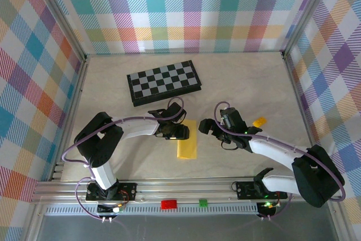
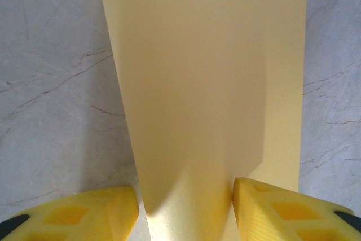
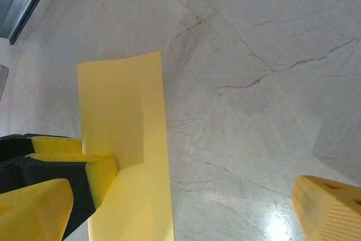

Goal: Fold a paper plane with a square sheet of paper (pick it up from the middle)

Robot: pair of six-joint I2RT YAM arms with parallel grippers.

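Note:
The square sheet of paper point(image 1: 188, 141) lies flat on the table as a long yellow strip, apparently folded in half. My left gripper point(image 1: 178, 133) is down over its far left part, jaws partly apart and open. In the left wrist view the strip point(image 2: 208, 83) runs up between the fingers of that gripper point(image 2: 186, 215). Its right finger point(image 2: 282, 213) rests on the paper and the other stands on bare table. My right gripper point(image 1: 208, 126) hovers wide open just right of the strip point(image 3: 124, 117), with nothing between its fingers point(image 3: 333, 210). The paper plane is out of view.
A black-and-grey chessboard point(image 1: 164, 82) lies behind the paper. A small orange-yellow block point(image 1: 259, 122) sits just behind the right forearm. Red point(image 1: 168, 204) and green point(image 1: 203, 202) tags sit on the front rail. Checked walls close in the sides.

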